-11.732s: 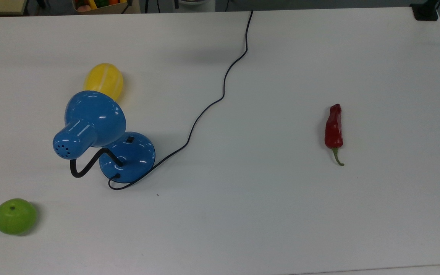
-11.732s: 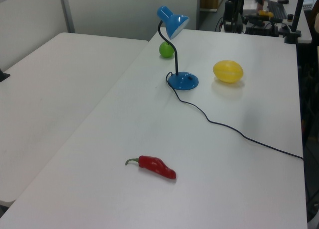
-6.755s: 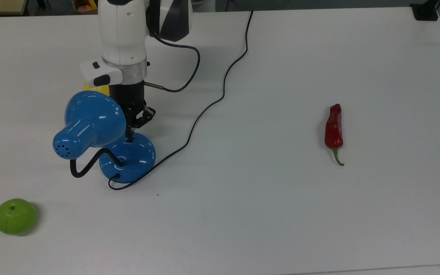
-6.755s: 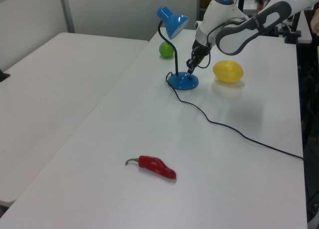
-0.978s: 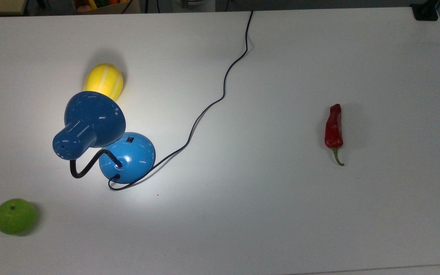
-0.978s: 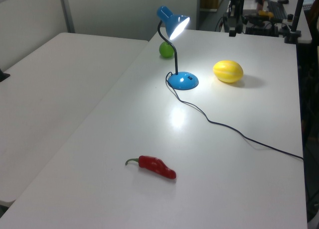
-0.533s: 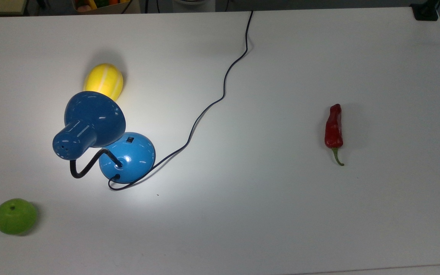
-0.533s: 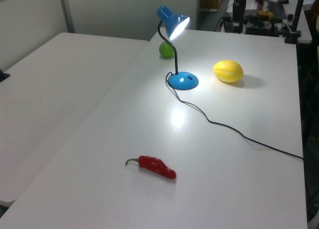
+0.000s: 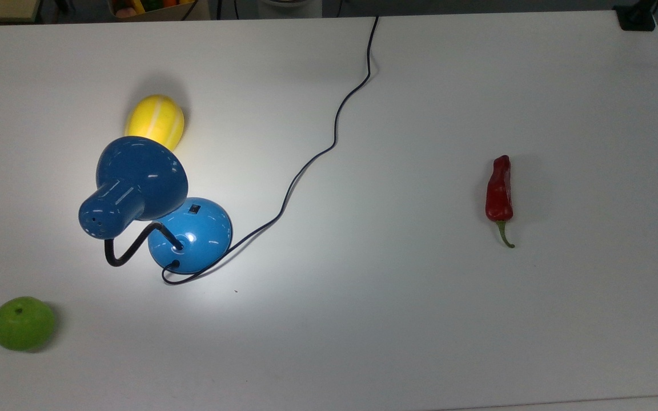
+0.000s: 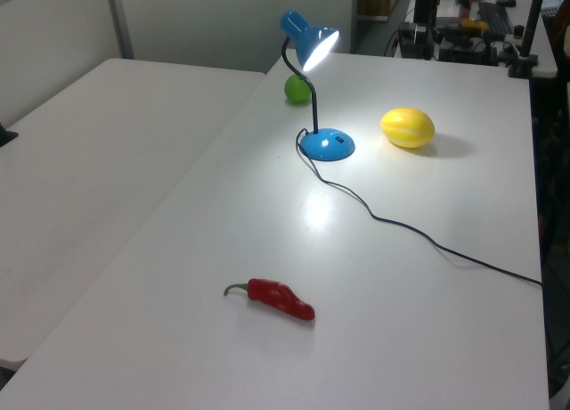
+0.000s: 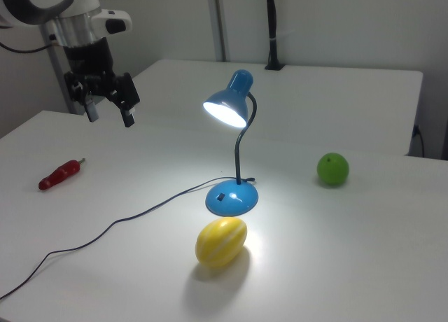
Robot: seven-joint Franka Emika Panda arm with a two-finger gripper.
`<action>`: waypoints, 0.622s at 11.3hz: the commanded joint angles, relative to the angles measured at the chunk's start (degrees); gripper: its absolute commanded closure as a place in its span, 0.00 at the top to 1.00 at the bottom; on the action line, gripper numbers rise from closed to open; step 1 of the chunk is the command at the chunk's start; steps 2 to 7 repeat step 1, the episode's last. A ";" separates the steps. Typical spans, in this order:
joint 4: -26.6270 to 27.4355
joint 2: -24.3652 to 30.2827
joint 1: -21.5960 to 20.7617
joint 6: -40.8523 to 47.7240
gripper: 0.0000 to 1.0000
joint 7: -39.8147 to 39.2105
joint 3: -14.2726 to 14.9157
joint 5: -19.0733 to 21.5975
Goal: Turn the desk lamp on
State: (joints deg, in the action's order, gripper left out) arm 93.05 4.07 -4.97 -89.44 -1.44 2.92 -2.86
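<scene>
The blue desk lamp (image 9: 140, 177) stands lit at the top view's left, its bell shade throwing a bright pool of light on the white table (image 9: 397, 319). Its round base (image 9: 197, 234) carries the small black switch (image 9: 193, 209). A bent black gooseneck (image 9: 126, 251) joins base and shade, and the thin black cord (image 9: 306, 165) runs to the far edge. In the right view the shade (image 11: 227, 101) glows above the base (image 11: 231, 196). My gripper (image 11: 110, 114) hangs open high at the right view's upper left, far from the lamp, holding nothing.
A yellow melon (image 9: 155, 120) lies just beyond the lamp shade. A green apple (image 9: 22, 322) sits near the top view's lower left corner. A red chili pepper (image 9: 499, 191) lies at the top view's right. A second white table (image 10: 80, 160) adjoins at the left view's left.
The lamp was dark at first; the gripper came down onto the switch on the base, and the lamp now shines. The arm has drawn away. Only the arm has moved a little over the last second.
</scene>
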 commanded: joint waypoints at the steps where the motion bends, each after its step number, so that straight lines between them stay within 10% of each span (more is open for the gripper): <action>1: -1.64 -0.73 0.14 2.77 1.00 -1.20 -0.02 -0.48; 7: -1.64 -0.73 0.14 2.77 1.00 -1.20 -0.02 -0.48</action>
